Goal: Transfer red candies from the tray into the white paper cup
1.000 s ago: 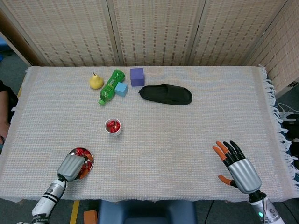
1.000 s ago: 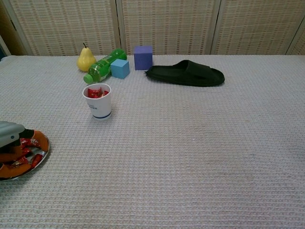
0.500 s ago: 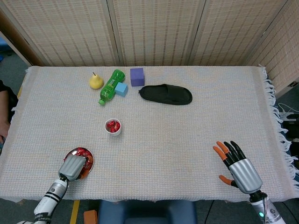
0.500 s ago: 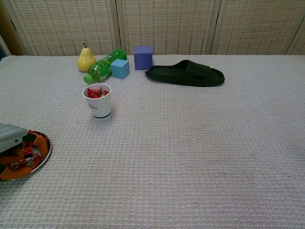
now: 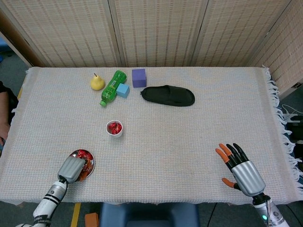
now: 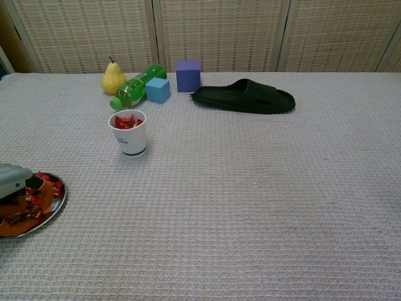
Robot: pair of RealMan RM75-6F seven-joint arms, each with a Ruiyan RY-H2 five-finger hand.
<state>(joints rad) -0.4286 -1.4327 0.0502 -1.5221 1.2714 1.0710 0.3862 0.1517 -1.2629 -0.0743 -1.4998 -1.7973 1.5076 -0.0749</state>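
Right robot hand (image 5: 241, 172) visible in head view only.

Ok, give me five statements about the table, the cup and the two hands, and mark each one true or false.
1. The white paper cup already holds red candies. True.
2. The left hand hangs over the tray at the table's near left edge. True.
3. The right hand grips the black slipper. False: it holds nothing, its fingers are spread, and it is near the table's right front, far from the slipper.
4. The green bottle stands upright beside the cup. False: it lies on its side at the far end, between the pear and the light blue cube.
5. The purple cube sits next to the slipper's end. True.
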